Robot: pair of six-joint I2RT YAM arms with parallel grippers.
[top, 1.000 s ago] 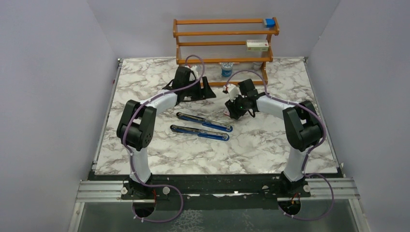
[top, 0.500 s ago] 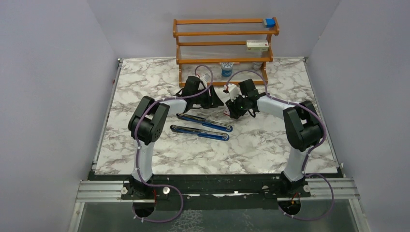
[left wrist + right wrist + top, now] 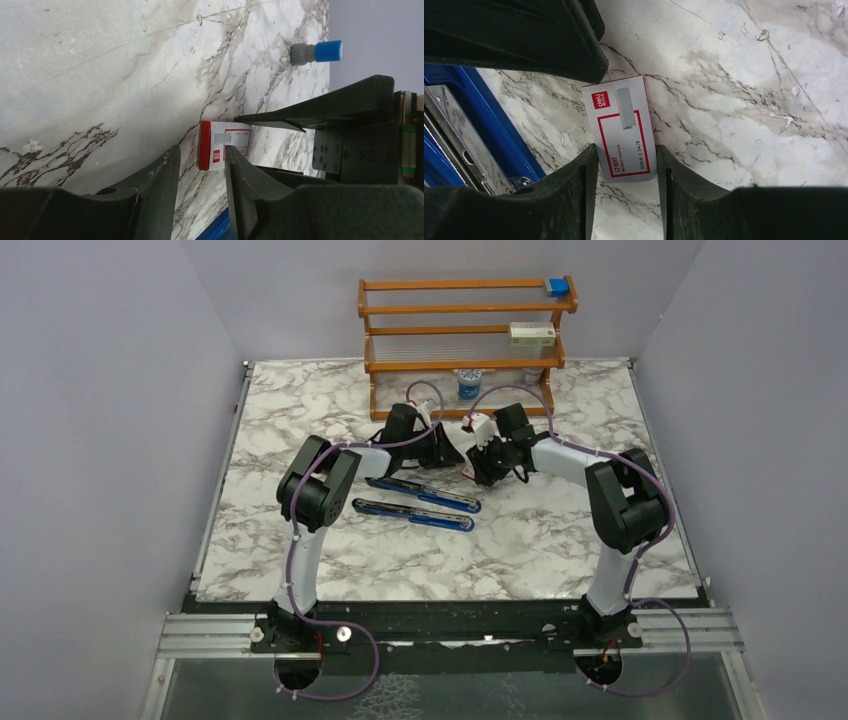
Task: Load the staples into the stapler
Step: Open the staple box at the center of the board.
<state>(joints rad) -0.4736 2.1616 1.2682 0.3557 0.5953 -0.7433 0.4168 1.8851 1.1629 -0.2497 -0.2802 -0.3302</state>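
Two long blue staplers lie opened flat mid-table, side by side [image 3: 420,490] [image 3: 412,512]; a blue edge of one shows in the right wrist view [image 3: 489,125]. The staples themselves are hidden. A small white-and-red box [image 3: 621,115] printed with a staple picture lies on the marble just beyond the staplers. My right gripper [image 3: 626,147] is shut on the box's near end, a finger against each long side. My left gripper [image 3: 201,150] faces the box's other end [image 3: 235,145]. Its jaws are open with a narrow gap, the tips just short of the box.
A wooden rack [image 3: 465,330] stands at the back with a blue block [image 3: 557,286] on top and a pale box [image 3: 532,334] on a shelf. A small blue-capped cylinder [image 3: 468,385] stands at its foot. Walls close in the table's sides.
My left arm has swung right, bringing its gripper up to the box opposite the right gripper, and its jaws have narrowed. The right gripper has stayed at the box.
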